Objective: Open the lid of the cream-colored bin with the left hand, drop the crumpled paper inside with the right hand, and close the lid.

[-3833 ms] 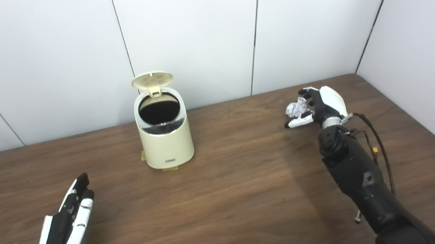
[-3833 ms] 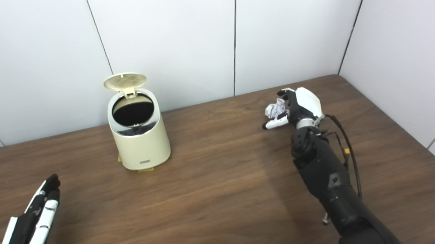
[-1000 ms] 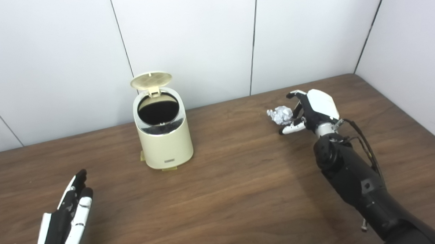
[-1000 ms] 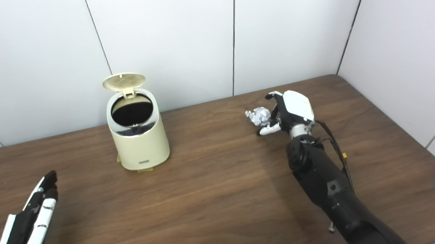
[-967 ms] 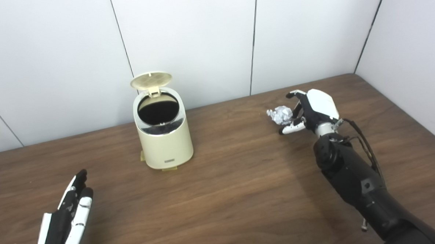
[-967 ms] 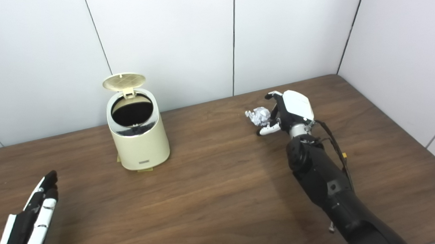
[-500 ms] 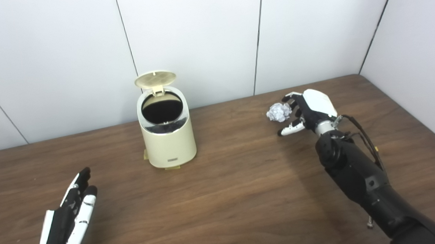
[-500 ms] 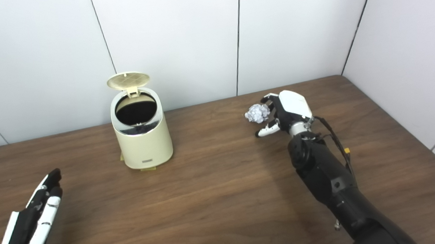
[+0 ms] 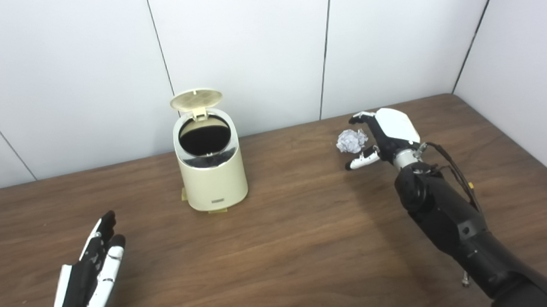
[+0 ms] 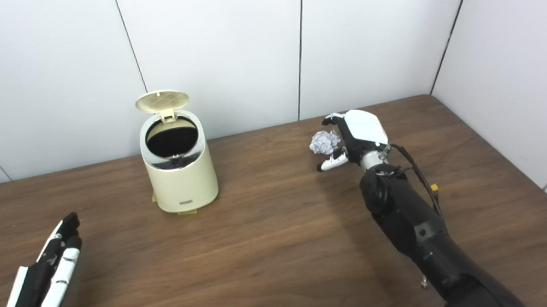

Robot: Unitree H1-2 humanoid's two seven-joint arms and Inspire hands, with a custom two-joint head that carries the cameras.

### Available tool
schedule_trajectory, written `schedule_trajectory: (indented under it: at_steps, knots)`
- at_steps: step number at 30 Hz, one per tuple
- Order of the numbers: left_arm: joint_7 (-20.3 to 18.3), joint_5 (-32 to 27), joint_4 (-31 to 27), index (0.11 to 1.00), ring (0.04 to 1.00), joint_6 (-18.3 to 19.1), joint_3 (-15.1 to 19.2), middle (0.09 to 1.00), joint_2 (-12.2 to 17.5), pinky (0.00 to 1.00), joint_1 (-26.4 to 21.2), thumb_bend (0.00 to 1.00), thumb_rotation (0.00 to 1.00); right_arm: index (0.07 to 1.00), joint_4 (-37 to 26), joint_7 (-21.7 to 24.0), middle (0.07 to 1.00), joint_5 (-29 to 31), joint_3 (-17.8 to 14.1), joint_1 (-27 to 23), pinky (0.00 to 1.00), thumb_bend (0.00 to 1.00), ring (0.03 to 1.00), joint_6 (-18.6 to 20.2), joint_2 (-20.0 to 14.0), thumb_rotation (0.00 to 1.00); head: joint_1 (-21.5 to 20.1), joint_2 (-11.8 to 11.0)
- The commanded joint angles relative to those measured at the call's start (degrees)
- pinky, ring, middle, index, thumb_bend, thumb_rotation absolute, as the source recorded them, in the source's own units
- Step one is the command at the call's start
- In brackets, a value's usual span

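The cream-colored bin [image 9: 212,184] stands at the back left of the wooden table, its round lid [image 9: 196,99] tipped up and its dark inside showing. Far to its right, my right hand [image 9: 388,134] is raised a little above the table. It is half open around the crumpled paper [image 9: 350,141], a white ball between fingertips and thumb on the side facing the bin. My left hand [image 9: 92,276] is held open and upright above the table near the front left corner, well away from the bin and holding nothing.
White wall panels close off the back, and another wall [image 9: 528,59] stands along the right side of the table. Bare wooden tabletop [image 9: 299,217] stretches between the bin and my right hand.
My right hand has moved the paper ball a short way left toward the bin and turned slightly. The camera has shifted a little. The lid stays up and my left hand has barely moved.
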Motion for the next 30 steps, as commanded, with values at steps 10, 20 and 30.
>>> schedule_trajectory:
  at_steps: [10, 20, 30]
  knots:
    - [0.1, 0.1, 0.5, 0.982, 1.0, -4.4, 0.1, 0.969, 0.5, 1.0, -2.3, 0.57, 0.7, 0.752, -0.7, 0.1, 0.788, -0.1, -0.8, -4.3, 0.67, 1.0, 0.778, -1.5, -1.7, 0.17, -0.7, 0.1]
    - [0.1, 0.0, -0.1, 0.974, 1.0, -3.9, 0.2, 0.973, 0.5, 1.0, -1.9, 0.55, 0.7, 0.787, -1.1, 2.1, 0.815, 20.2, -13.5, -4.2, 0.79, 1.0, 0.827, -5.2, 4.4, 0.16, 0.2, -1.2]
    - [-0.2, -0.2, -1.7, 0.978, 1.0, -3.1, 0.5, 0.977, 1.0, 1.0, -1.4, 0.52, 0.69, 0.999, -9.9, 13.1, 1.0, 66.4, -37.8, -7.6, 1.0, 0.85, 1.0, 10.8, 15.4, 0.42, -0.7, -2.0]
